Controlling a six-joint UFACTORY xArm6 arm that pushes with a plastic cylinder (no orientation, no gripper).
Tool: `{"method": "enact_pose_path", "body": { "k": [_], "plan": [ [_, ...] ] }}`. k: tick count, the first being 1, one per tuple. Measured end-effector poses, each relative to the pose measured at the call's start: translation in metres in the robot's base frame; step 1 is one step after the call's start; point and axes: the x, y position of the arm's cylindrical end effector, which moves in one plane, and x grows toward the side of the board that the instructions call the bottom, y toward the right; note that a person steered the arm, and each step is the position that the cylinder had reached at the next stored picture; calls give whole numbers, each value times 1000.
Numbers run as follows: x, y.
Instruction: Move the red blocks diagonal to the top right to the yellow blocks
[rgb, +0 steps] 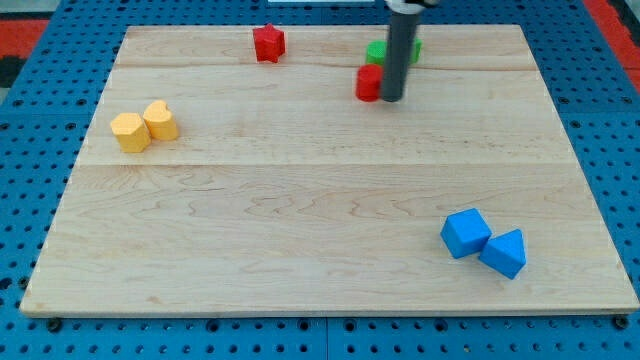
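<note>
A red star-shaped block (268, 43) sits near the view's top, left of centre. A second red block (368, 83) lies right of it; its shape is that of a cylinder. My tip (392, 99) rests against that red block's right side. Two yellow blocks, a hexagon-like one (130, 132) and a rounded one (160, 120), touch each other at the view's left. The rod comes down from the view's top edge.
A green block (378, 50) sits behind the rod, largely hidden. Two blue blocks, a cube (465, 233) and a wedge (503, 253), touch at the view's bottom right. The wooden board (320, 290) lies on a blue perforated base.
</note>
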Motion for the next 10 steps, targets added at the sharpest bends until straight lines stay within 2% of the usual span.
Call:
{"method": "enact_pose_path", "body": {
  "k": [2, 4, 6, 7, 8, 9, 10],
  "plan": [
    [-7, -8],
    [-35, -16],
    [-111, -63],
    [-124, -91],
    [-126, -109],
    [-121, -62],
    [-93, -52]
  ]
}}
